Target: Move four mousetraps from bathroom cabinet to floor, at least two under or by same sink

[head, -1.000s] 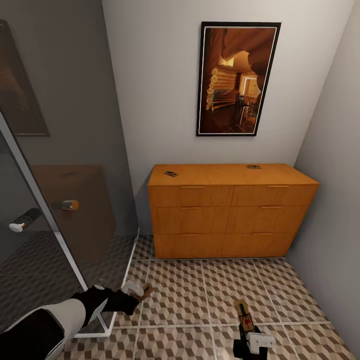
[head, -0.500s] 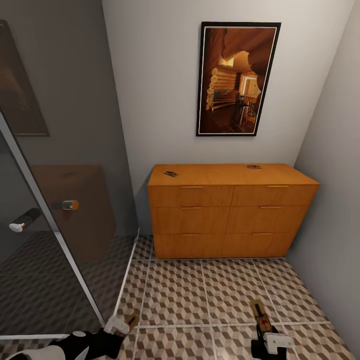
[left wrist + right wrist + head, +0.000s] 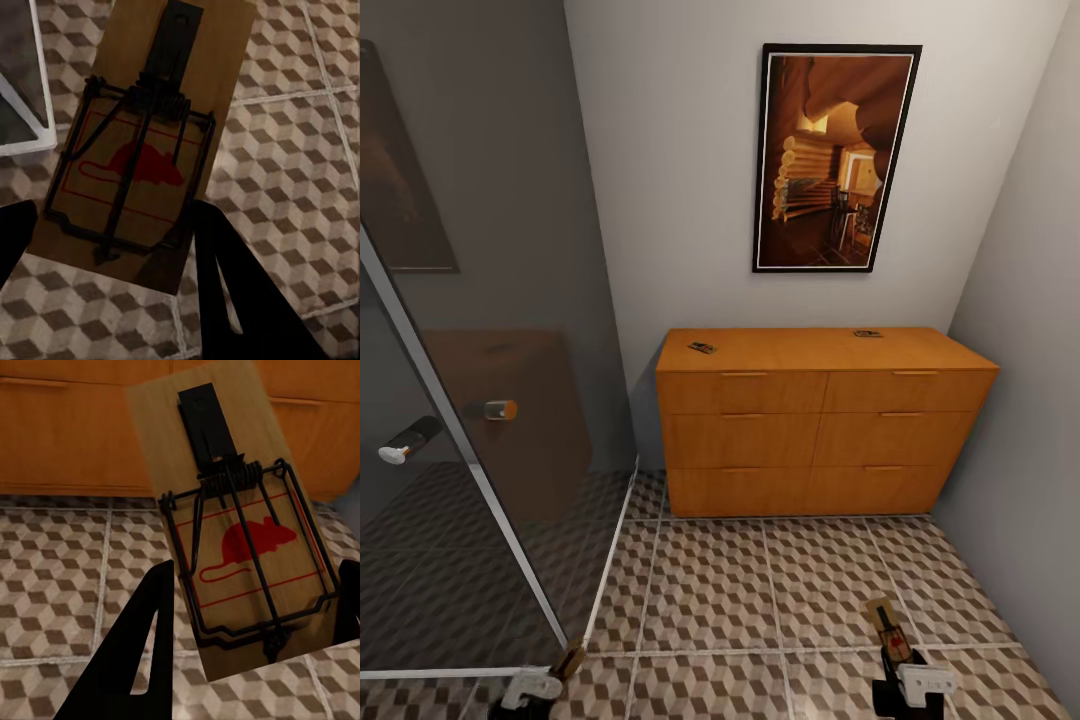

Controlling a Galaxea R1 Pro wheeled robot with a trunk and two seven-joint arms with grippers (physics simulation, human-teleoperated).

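Open tiled floor (image 3: 760,590) between glass shower door (image 3: 470,480) and cabinet (image 3: 820,420)

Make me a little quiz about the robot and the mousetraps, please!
1. How many mousetraps lie on top of the cabinet?
2. True or false: the right gripper is empty.
3. The left gripper hangs over: A) a bathtub B) the bathroom floor C) an open drawer.

Key:
1. Two: one mousetrap near the cabinet's left end, another toward the right, at the back.
2. False. Its fingers are shut on a mousetrap with a red mouse picture.
3. B. It holds a mousetrap over the cube-pattern tiles.
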